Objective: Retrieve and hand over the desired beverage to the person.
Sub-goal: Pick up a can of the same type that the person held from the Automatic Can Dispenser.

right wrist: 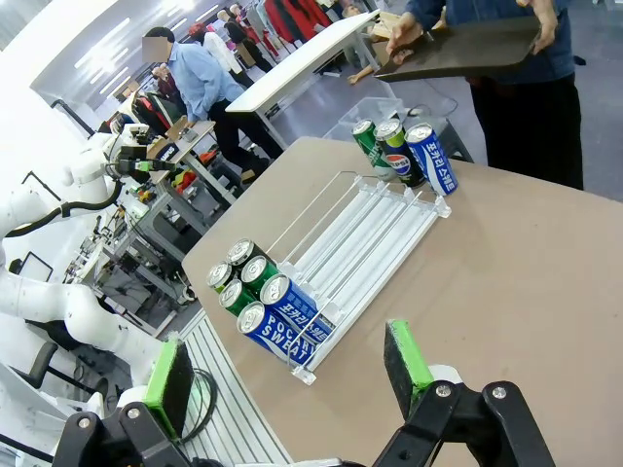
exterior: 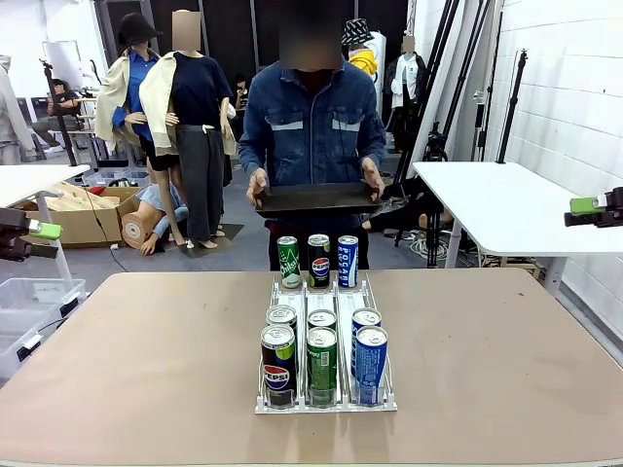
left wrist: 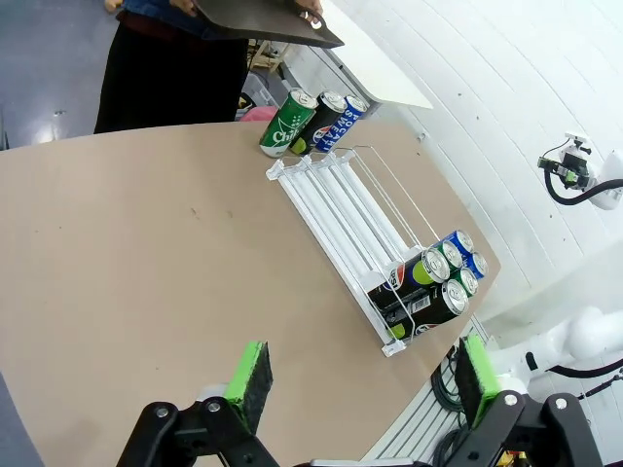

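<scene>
Several drink cans stand in a clear three-lane rack at the table's middle. Three are at its far end: a green one, a dark Pepsi and a blue Pocari Sweat. Two more rows fill the near end. The person in a denim jacket stands at the far side, both hands holding a dark tray. My left gripper hovers off the table's left edge and my right gripper off its right. Both are open and empty: left gripper, right gripper.
The brown tabletop is bare on both sides of the rack. A white table stands at the back right. Cardboard boxes and a plastic bin sit on the floor at the left.
</scene>
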Controlling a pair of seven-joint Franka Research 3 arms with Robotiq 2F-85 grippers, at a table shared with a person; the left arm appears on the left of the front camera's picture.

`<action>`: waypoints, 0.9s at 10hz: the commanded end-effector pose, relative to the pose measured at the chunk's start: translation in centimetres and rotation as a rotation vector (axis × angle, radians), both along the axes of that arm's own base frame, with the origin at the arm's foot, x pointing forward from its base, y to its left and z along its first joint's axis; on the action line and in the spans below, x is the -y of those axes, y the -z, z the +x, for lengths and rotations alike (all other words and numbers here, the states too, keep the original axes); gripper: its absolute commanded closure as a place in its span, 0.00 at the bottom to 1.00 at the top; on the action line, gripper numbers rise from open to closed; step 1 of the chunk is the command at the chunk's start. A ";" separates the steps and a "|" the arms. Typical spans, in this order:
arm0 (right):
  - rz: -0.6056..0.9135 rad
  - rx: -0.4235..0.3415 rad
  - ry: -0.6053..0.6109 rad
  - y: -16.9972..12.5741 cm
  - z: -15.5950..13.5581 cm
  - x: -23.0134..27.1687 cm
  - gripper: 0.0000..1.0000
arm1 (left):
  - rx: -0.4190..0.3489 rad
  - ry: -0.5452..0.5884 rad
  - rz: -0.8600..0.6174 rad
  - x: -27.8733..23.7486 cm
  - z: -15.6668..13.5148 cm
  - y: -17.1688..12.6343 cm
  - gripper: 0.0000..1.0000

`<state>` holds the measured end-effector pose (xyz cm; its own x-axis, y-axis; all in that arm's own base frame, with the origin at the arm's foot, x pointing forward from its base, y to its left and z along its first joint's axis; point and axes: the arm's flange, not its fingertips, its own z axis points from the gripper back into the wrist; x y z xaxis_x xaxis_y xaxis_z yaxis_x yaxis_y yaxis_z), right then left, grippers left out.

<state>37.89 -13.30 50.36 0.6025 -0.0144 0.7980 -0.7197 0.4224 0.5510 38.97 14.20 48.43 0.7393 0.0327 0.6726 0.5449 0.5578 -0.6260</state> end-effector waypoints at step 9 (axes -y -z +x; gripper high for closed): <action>0.005 0.003 -0.004 0.0 0.0 -0.1 0.00 | 0.002 0.001 -0.008 -0.2 -0.1 0.0 0.00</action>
